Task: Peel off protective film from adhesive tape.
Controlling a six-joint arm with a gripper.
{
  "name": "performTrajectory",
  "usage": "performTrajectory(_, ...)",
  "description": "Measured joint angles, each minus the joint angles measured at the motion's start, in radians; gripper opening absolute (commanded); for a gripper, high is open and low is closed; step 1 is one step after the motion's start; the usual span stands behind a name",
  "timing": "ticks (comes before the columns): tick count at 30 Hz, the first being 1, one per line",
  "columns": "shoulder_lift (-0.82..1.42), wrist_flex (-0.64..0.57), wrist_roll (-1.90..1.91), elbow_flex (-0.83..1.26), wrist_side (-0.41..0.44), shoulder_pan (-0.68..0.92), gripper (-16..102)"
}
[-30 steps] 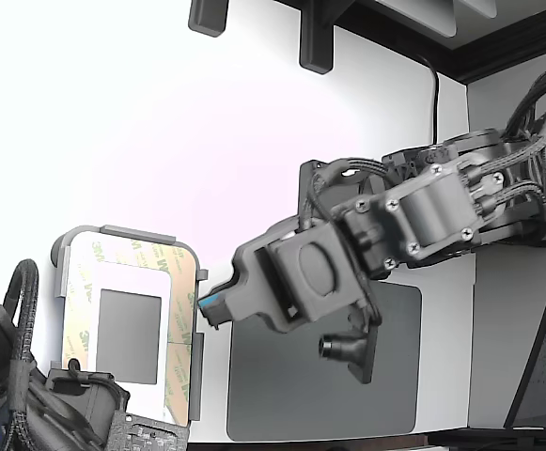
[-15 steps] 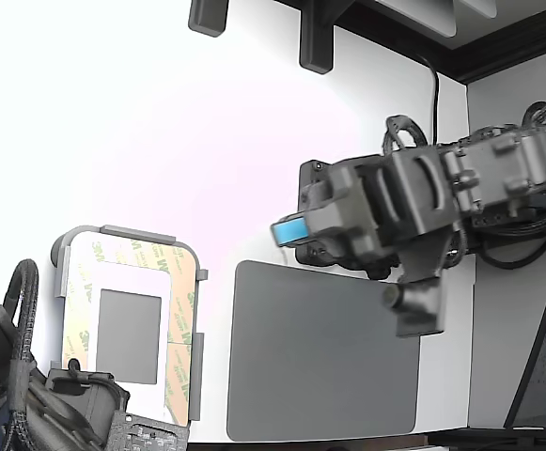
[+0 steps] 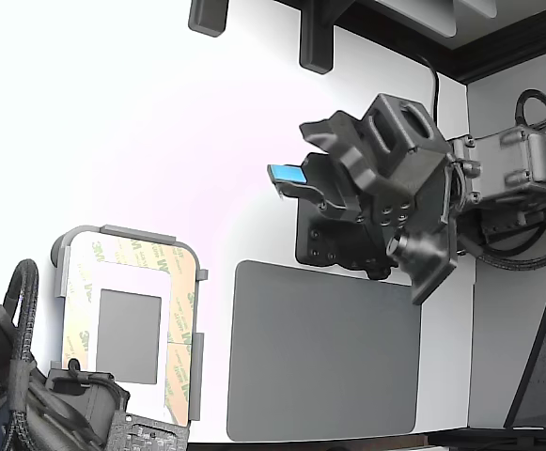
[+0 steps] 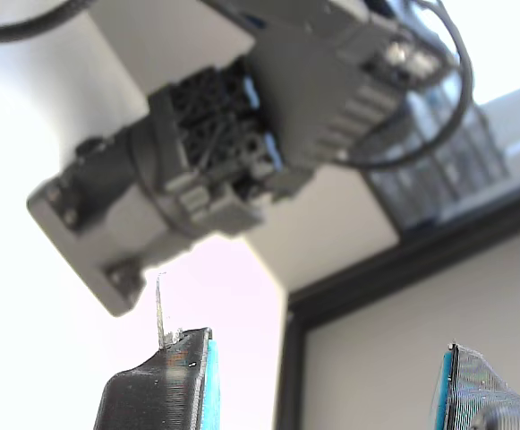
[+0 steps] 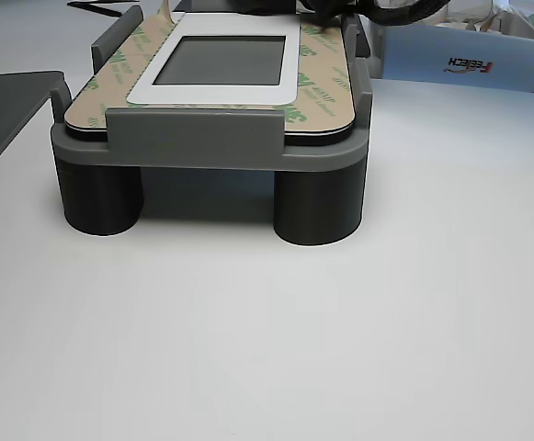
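My gripper hangs in the air, raised well clear of the white table, its blue-padded fingers spread wide apart with nothing between them. In the wrist view a thin pale sliver stands up from the tip of one finger; I cannot tell what it is. Behind the fingers that view shows only a blurred grey motor housing and a dark frame edge.

Below me in the exterior view lies the large plain dark grey rounded pad, and the black mounting plate sits just past it. Well apart from me, toward the exterior view's left, stands the light grey rounded-corner tray. On it the cream-tan protective film, printed with pale green "3M" logos, covers the adhesive tape in narrow strips bordering a small grey rectangle. A second black arm crowds the tray's near corner.

The other view shows what the exterior one does not: the tray rests on stubby dark cylindrical legs, and a corner of the film stands peeled up at the far edge. Beyond it sits a white box lettered "FEETECH".
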Motion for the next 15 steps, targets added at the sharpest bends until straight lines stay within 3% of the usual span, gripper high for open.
performTrajectory(4,0.002,0.181,0.359,-0.067,0.202,0.040,100)
performTrajectory(7,0.002,0.350,0.663,-0.092,0.284,0.040,100)
performTrajectory(15,0.002,0.630,1.150,-0.077,0.253,0.040,100)
